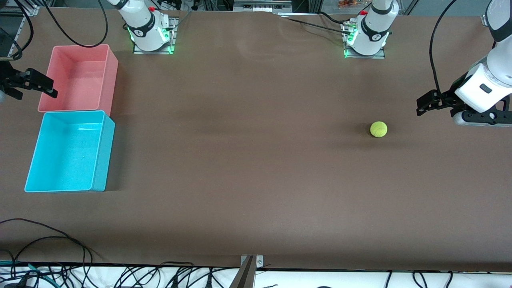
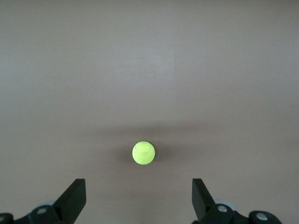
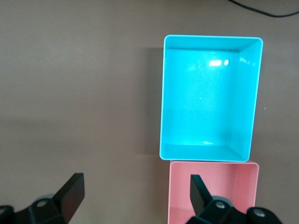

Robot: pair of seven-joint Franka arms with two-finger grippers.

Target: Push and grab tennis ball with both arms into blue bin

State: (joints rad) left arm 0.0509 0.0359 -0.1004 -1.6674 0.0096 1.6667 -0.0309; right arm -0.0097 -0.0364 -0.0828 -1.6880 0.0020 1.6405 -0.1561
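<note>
I see a wide brown table surface (image 1: 248,160) filling nearly the whole front view; faint creases show in it near the edge where the mounting plates (image 1: 154,50) sit, and those glow green at their rims; soft bands of shadow run across the middle; along the edge nearest the front camera a white strip carries tangled black cables (image 1: 44,240); a metal bracket (image 1: 252,262) sits at the middle of that edge; dark frame rails (image 1: 262,5) run above the table.

Bright, even overhead light; soft shadows; sharp.
</note>
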